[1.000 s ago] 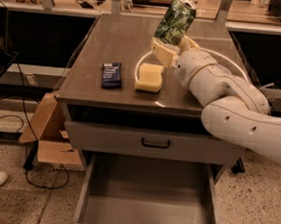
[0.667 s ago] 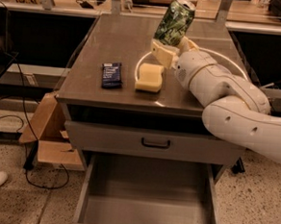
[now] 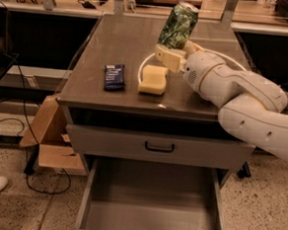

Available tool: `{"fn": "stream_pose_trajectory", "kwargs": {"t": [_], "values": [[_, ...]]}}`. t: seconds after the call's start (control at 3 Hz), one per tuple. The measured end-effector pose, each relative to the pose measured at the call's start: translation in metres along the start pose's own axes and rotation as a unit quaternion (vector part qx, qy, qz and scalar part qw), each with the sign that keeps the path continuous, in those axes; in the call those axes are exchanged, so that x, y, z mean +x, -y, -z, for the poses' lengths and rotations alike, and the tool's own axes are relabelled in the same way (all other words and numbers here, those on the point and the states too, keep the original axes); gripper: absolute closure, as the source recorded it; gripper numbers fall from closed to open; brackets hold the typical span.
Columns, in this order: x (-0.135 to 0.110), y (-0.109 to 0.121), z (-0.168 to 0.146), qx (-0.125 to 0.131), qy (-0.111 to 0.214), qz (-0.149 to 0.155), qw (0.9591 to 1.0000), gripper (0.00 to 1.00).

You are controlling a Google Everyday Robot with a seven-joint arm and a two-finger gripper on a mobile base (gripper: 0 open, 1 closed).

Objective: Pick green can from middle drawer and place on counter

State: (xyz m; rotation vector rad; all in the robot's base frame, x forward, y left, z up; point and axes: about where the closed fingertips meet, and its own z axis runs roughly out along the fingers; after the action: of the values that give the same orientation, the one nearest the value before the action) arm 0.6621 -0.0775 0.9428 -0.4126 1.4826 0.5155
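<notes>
Counter [image 3: 114,40] holds one sponge [image 3: 153,79], one packet [image 3: 114,77]; pincer [image 3: 174,55] above grips green can [image 3: 178,25].

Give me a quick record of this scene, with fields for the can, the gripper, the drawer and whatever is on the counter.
green can: tilted, held by the gripper, over the counter behind the sponge
gripper: over the counter's right half, shut on the green can
middle drawer: pulled open, nothing visible in it
counter: holds the sponge and, to its left, a dark blue packet
upper drawer: shut, dark handle
task stage: can out of the drawer, not yet released
</notes>
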Motion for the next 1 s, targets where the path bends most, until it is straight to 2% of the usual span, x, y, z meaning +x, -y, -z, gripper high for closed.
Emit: {"fn": "stream_pose_trajectory", "kwargs": {"t": [0.67,1.0], "values": [[-0.0053,-0.003,0.0088,-0.061,-0.028,-0.024,0.9975,1.0],[-0.0053,-0.003,0.0088,-0.061,-0.028,-0.024,0.9975,1.0]]}}
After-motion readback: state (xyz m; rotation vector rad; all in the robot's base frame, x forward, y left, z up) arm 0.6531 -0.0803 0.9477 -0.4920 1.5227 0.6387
